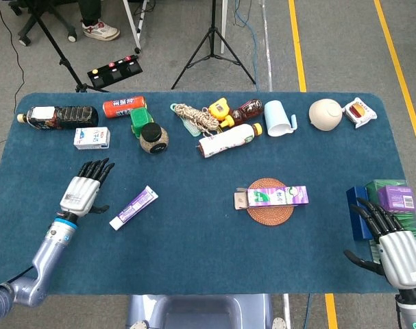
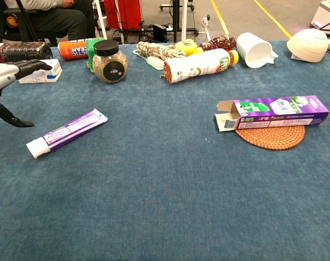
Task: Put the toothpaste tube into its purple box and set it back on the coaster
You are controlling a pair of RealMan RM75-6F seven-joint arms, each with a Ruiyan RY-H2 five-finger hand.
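The white and purple toothpaste tube (image 1: 133,207) (image 2: 67,131) lies flat on the blue table, left of centre. Its purple box (image 1: 271,197) (image 2: 271,111) lies on its side across the round woven coaster (image 1: 270,203) (image 2: 271,136), its open flaps facing left. My left hand (image 1: 83,190) (image 2: 6,81) hovers open just left of the tube, fingers spread, not touching it. My right hand (image 1: 391,243) hovers open at the table's near right corner, far from the box; the chest view does not show it.
Along the far edge stand a dark bottle (image 1: 57,116), an orange can (image 1: 124,106), a small carton (image 1: 92,138), a jar (image 1: 153,138), rope (image 1: 196,117), a lying white bottle (image 1: 227,140), a mug (image 1: 278,118) and a bowl (image 1: 325,114). Boxes (image 1: 386,203) sit beside my right hand.
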